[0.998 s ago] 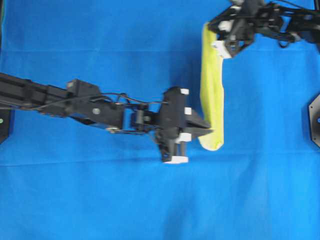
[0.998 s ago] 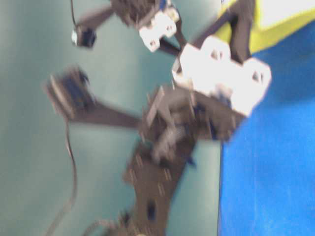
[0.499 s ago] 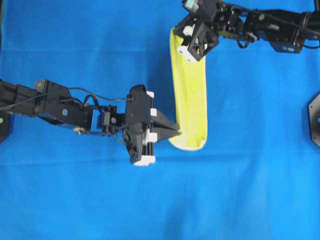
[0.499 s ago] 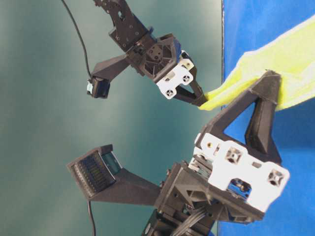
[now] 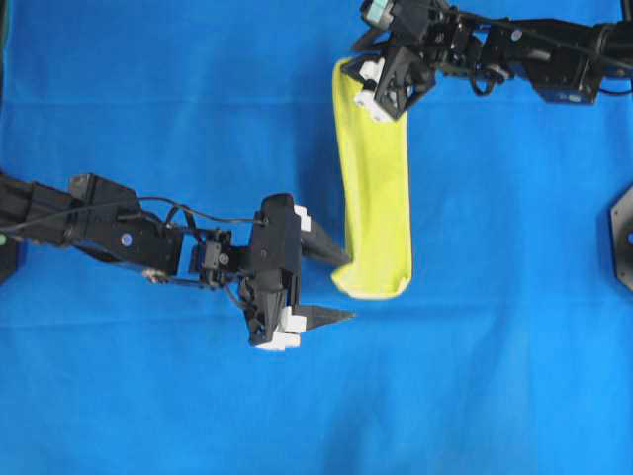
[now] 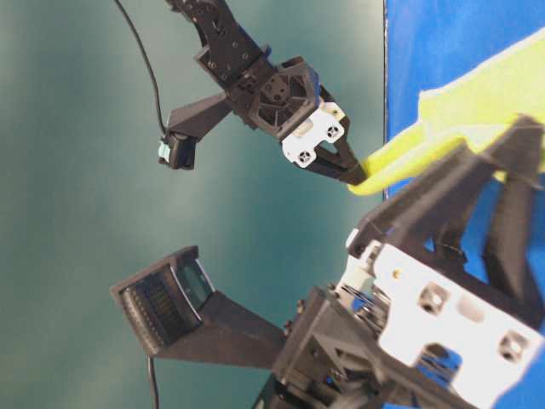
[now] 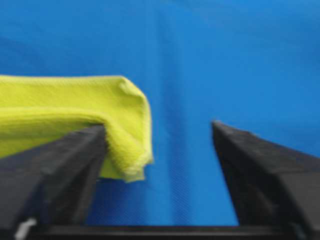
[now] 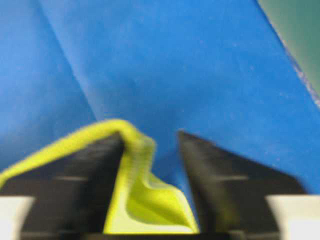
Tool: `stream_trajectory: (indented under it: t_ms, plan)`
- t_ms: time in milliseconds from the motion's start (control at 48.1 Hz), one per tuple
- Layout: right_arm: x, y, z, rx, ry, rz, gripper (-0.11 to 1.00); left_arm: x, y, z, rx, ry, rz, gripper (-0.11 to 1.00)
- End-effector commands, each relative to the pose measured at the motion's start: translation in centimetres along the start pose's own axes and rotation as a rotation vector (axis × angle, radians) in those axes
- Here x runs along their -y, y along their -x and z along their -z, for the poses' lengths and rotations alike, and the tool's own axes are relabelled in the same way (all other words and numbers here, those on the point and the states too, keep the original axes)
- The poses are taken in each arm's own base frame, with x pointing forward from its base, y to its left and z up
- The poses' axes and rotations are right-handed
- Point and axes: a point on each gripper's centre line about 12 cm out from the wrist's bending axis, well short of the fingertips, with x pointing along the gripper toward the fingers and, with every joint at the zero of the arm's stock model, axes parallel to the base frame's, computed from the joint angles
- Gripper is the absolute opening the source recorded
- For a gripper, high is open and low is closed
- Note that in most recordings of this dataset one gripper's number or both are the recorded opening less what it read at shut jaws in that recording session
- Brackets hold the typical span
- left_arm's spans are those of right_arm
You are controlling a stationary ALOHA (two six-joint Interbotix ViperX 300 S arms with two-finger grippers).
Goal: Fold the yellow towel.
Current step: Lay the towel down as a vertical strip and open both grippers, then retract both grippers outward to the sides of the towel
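Two tools flank the yellow towel [image 5: 376, 188], which lies folded into a narrow strip on the blue cloth [image 5: 148, 89] over the surface. Left tool [image 5: 336, 292] gapes wide, one finger touching the towel's near corner. Right tool [image 5: 381, 89] stands parted too, cloth draped against one finger.

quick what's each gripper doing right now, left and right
Left gripper: open, one finger against the yellow towel.
Right gripper: open, towel corner draped on one finger.
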Motion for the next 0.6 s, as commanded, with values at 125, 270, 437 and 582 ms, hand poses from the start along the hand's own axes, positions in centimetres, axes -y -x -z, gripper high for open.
stream_trajectory:
  t_ms: [125, 270, 437, 582]
  plan:
    - [-0.2, 0.4, -0.8, 0.025, 0.035, -0.003, 0.66, 0.3, 0.6, -2.2, 0.024, -0.003, 0.005, 0.79]
    - [-0.2, 0.5, -0.8, 0.023, 0.037, -0.002, 0.66, 0.0, 1.7, -3.0, -0.007, 0.001, -0.005, 0.78]
    - [-0.3, 0.9, -0.6, -0.014, 0.042, 0.003, 0.66, -0.5, 4.1, -4.1, -0.051, 0.008, -0.024, 0.77]
    - [-1.1, 1.7, -0.6, -0.043, 0.056, -0.004, 0.66, -1.3, 6.9, -5.1, -0.033, 0.016, -0.042, 0.77]
